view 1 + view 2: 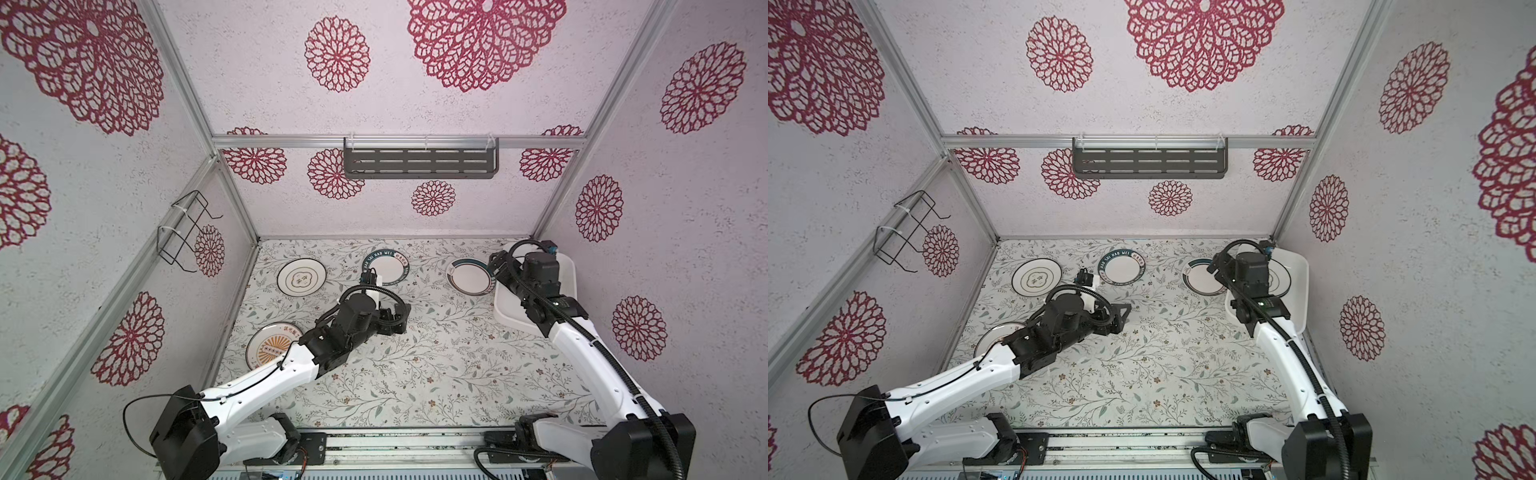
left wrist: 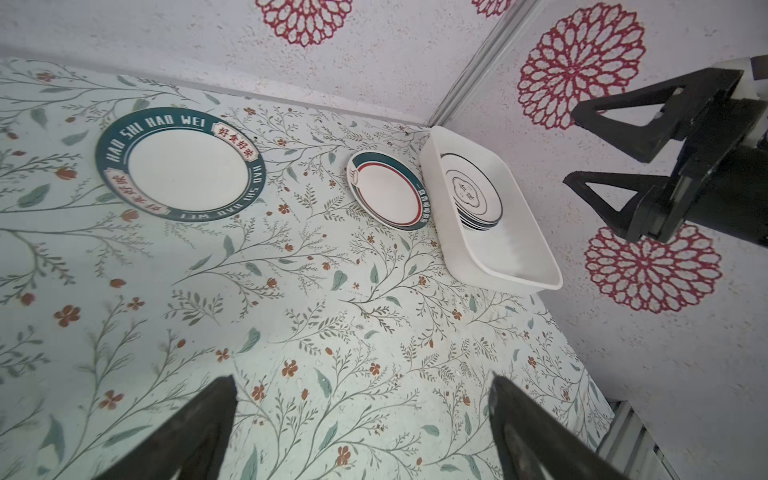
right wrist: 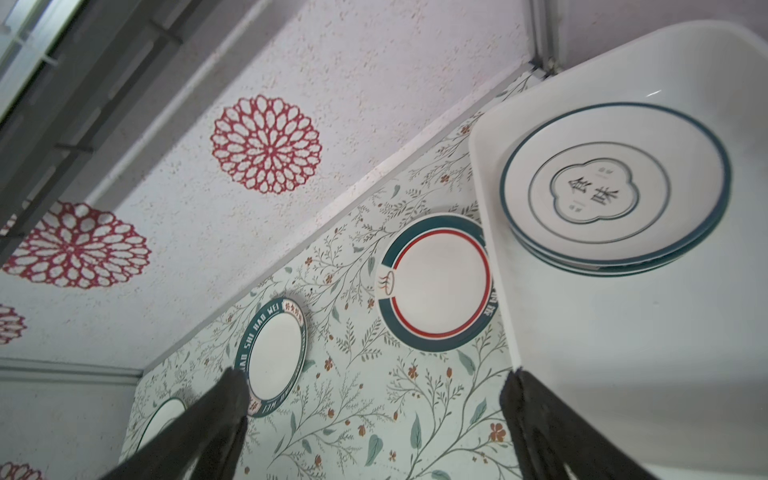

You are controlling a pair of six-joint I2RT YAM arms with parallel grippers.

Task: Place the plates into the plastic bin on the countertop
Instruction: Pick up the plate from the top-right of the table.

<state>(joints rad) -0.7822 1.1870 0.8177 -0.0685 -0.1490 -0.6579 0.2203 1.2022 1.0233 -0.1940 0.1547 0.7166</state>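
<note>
- A stack of plates [image 3: 615,187] lay in the back end of the plastic bin [image 2: 453,232], on the countertop's [image 1: 415,365] right side.
- A red-ringed plate [image 1: 467,277] lay just beside the bin.
- Farther left lay a teal-lettered plate [image 1: 386,268], a dark-ringed plate [image 1: 301,276] and a sunburst plate [image 1: 270,347].
- The right gripper [image 3: 374,380] hung over the bin's rim, jaws wide, empty.
- The left gripper [image 2: 361,380] hovered mid-counter, likewise spread and empty.

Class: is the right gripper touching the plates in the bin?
Apart: the right wrist view shows bare bin between the open right gripper and the plates.
</note>
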